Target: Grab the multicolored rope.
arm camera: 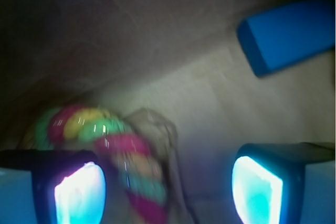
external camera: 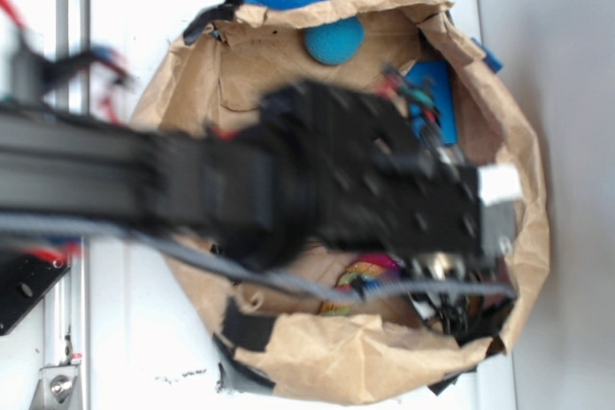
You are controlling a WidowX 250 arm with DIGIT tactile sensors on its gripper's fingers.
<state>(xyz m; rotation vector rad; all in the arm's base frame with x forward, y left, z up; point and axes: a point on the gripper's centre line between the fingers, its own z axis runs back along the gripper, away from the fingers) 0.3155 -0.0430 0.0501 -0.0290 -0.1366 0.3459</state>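
In the wrist view the gripper [arm camera: 168, 182] has its jaws spread wide, the two glowing fingertips [arm camera: 79, 192] well apart at the near edge of the picture, with nothing between them. The multicolored rope [arm camera: 113, 150] lies toward the left jaw: its twisted red, yellow and green strands start at the far left and curve down beside the inner edge of the left fingertip, so its long axis runs roughly from far-left to near-centre, at a slant to the line between the jaws. Judging by that, the gripper would need to shift left before closing, though the blur makes the rope's exact end hard to place. All of this sits inside a crumpled brown paper bag [external camera: 538, 237], seen from above in the exterior view. In it, a teal ball [external camera: 334, 40] rests at the far side, a blue block [arm camera: 286, 35] lies to the right, and the rope [external camera: 370, 274] peeks out beneath the arm at the near side.
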